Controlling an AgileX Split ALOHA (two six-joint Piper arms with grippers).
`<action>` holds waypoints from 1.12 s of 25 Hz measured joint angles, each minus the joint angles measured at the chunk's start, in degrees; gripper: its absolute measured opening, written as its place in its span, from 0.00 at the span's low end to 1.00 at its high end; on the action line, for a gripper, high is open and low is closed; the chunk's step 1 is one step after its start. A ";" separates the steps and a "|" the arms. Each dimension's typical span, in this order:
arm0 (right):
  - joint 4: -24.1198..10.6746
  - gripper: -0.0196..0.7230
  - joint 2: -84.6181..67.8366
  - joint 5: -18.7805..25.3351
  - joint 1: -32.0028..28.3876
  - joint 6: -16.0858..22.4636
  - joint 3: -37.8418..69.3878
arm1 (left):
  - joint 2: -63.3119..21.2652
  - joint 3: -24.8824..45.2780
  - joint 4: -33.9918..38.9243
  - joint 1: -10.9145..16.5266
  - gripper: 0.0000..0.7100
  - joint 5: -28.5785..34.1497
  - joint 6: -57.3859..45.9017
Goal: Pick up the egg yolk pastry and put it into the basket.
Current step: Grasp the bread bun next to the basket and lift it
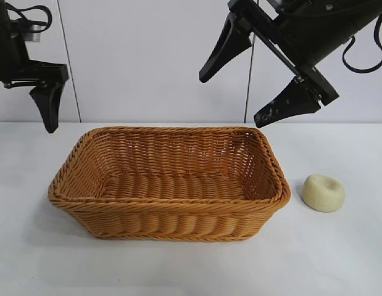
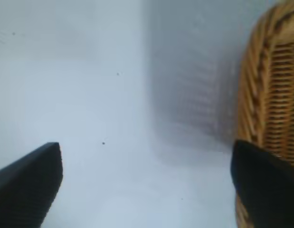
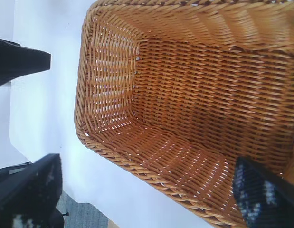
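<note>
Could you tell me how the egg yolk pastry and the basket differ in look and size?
The egg yolk pastry is a small, round, pale cream puck with a dimpled top; the basket is far larger, rectangular, orange-brown woven wicker. The pastry is smooth and solid, the basket open and empty. Both rest on the white table, the pastry beside the basket's right end.

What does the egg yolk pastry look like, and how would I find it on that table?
Start at the big orange-brown wicker basket in the middle of the white table. Just off its right end, apart from the rim, lies the egg yolk pastry. It is the only small thing there: a round, pale cream-yellow puck with a dimple in its top.
</note>
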 joint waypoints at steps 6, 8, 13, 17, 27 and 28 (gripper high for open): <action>-0.02 0.96 0.00 -0.05 0.00 0.00 0.00 | 0.00 0.00 0.74 5.26 0.97 4.42 2.27; -0.02 0.96 0.00 -0.05 0.00 0.00 0.00 | -0.05 0.00 1.02 5.54 0.97 5.84 3.16; -0.02 0.96 0.00 -0.05 0.00 0.00 0.00 | -2.68 1.32 0.85 5.47 0.97 5.97 4.50; -0.02 0.96 0.00 -0.05 0.00 0.00 0.00 | -9.13 4.94 0.85 5.47 0.97 5.97 4.57; -0.02 0.96 0.00 -0.05 0.00 0.00 0.00 | -34.40 19.88 0.85 5.47 0.97 6.14 4.63; -0.02 0.96 0.00 -0.05 0.00 0.00 0.00 | -37.44 21.80 0.85 5.47 0.97 6.14 4.63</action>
